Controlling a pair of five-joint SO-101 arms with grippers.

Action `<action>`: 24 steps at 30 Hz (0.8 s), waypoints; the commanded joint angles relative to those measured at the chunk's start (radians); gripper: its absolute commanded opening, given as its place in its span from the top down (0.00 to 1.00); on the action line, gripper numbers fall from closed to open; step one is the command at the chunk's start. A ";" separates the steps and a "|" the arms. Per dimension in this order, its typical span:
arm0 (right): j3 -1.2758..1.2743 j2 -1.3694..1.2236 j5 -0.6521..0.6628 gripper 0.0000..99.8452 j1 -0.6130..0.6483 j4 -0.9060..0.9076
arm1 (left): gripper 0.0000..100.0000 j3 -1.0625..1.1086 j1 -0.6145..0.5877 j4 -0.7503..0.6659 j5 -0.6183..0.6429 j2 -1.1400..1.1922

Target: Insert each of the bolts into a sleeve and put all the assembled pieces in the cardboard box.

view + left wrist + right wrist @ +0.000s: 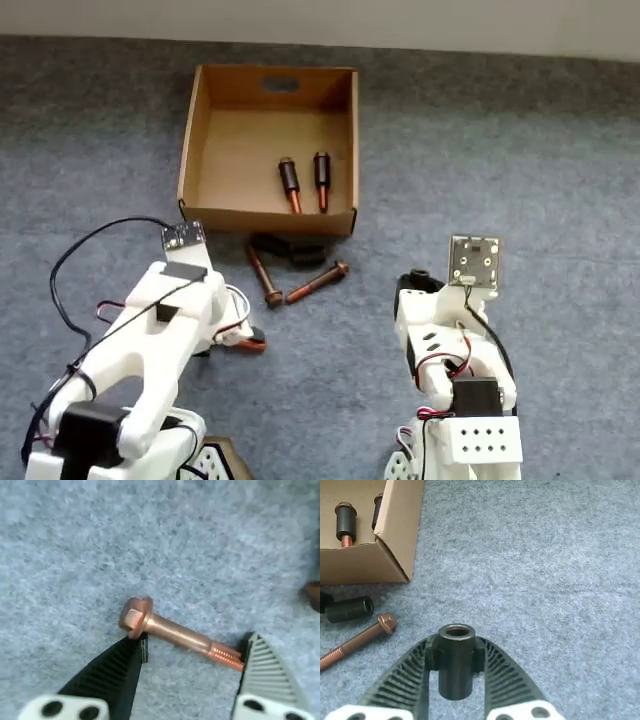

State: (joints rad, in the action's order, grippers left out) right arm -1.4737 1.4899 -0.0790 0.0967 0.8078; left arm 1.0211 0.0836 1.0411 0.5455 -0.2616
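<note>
Underneath it all, carpet (520,150): grey and short-piled, it covers the high view from edge to edge, and both arms stand on it.
Room: a pale strip of wall (400,15) runs along the top edge of the high view; nothing more of the room can be made out.
Cardboard box (200,150): upper centre of the high view, open-topped, resting on the carpet.
Done so far: two assembled pieces (290,180) lie side by side on the box floor, each a copper bolt wearing a black sleeve.
Right gripper (454,647): bottom centre of the right wrist view, clamped on a black sleeve (454,672). Its bore faces the camera and holds no bolt.
Left gripper (197,640): jaws spread, one at each end of a bolt (170,630) lying flat on the carpet at mid-frame. It is not pinched yet.
Loose bolts (264,276): two more lie just below the box's front wall, centre of the high view.
Loose sleeves (290,248): dark, apparently two, between those bolts and the wall.
Left to do, as I judge it: three bolts to sleeve and three pieces to box, so about two of five are finished.
</note>
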 commanded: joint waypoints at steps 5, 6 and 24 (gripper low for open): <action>0.004 0.012 -0.009 0.99 -0.007 0.001 | 0.88 -0.114 0.016 -0.028 -0.072 0.019; 0.004 0.012 -0.009 0.99 -0.007 0.001 | 0.90 -0.119 0.021 -0.028 -0.098 0.019; 0.004 0.012 -0.009 0.99 -0.007 -0.001 | 0.96 -0.117 0.013 0.086 -0.516 -0.189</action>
State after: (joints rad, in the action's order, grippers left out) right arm -1.4737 1.4899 -0.0790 0.0967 0.8078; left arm 0.9291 0.0990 1.1485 0.1389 -0.3859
